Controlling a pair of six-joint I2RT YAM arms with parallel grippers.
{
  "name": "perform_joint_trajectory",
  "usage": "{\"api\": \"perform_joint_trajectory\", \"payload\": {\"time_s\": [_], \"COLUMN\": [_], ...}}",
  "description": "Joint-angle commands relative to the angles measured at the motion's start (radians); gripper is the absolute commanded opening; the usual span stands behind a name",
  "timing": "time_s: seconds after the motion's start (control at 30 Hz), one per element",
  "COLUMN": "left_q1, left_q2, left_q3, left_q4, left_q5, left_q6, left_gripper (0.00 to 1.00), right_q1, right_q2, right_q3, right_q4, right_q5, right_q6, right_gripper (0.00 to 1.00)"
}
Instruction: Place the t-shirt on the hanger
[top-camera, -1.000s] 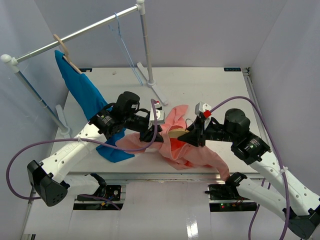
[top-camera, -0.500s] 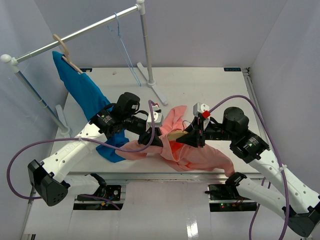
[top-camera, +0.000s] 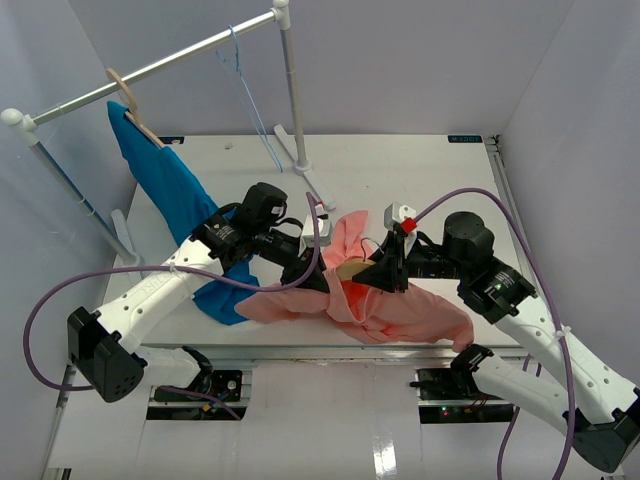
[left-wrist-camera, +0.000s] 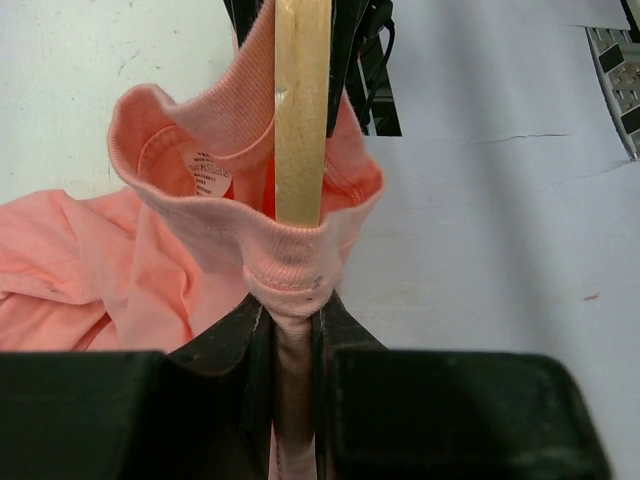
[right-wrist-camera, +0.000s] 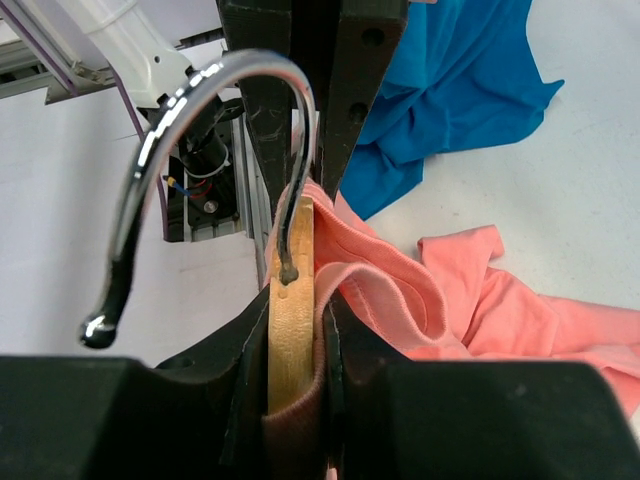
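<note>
Between two end effectors (top-camera: 318, 283) (top-camera: 376, 276), one t-shirt (top-camera: 410, 318) drapes one hanger (top-camera: 351, 268).

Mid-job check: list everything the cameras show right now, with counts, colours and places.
salmon-pink fabric t-shirt: one, pink, table front, collar over the hanger's wood
light wooden hanger with metal hook: one, pale wood, between the arms
bright blue fabric shirt: one, blue, hung at rail's left, trailing onto table
tan hanger: one, tan, carrying the blue shirt
thin pale-blue wire hanger: one, near the rail's right end
white clothes rail: one, rear-left
white table: one
left end effector: black, shut on collar
right end effector: black, shut on wooden hanger
</note>
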Motion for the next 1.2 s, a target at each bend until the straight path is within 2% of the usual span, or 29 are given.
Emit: {"api": "perform_joint_trajectory", "payload": {"time_s": [0.0,0.1,0.27,0.6,0.77,0.97,1.17], "left_q1": [-0.023,-0.023,-0.023,-0.022,-0.017,-0.015,-0.015], "left_q2": [-0.068,-0.117,-0.148,-0.218,-0.235,-0.263,-0.275], "left_q3": [-0.038,-0.077,-0.065,-0.106,-0.113,-0.124,-0.117], "left_q4": [0.144,0.238,0.263,0.292,0.289,0.298,0.277], "left_q5": [0.073,0.050,-0.028,-0.105,-0.173,-0.176,-0.208], "left_q6": [-0.062,-0.128,-0.209,-0.255,-0.272,-0.285,-0.289], "left_gripper": [0.00,0.00,0.00,0.00,0.00,0.00,0.00], "right_q1": [0.001,0.000,0.001,0.001,0.001,0.000,0.000], "right_q2": [-0.020,-0.044,-0.095,-0.177,-0.202,-0.239,-0.238], "right_q3": [0.013,0.001,-0.025,-0.051,-0.050,-0.067,-0.022], "right_q4": [0.116,0.101,0.089,0.051,0.030,0.027,0.009], "right_q5": [0.128,0.200,0.309,0.370,0.408,0.449,0.449], "right_q6": [0.007,0.007,0.024,0.023,0.025,0.029,0.012], "right_gripper": [0.22,0.24,0.31,0.50,0.51,0.51,0.55]}}
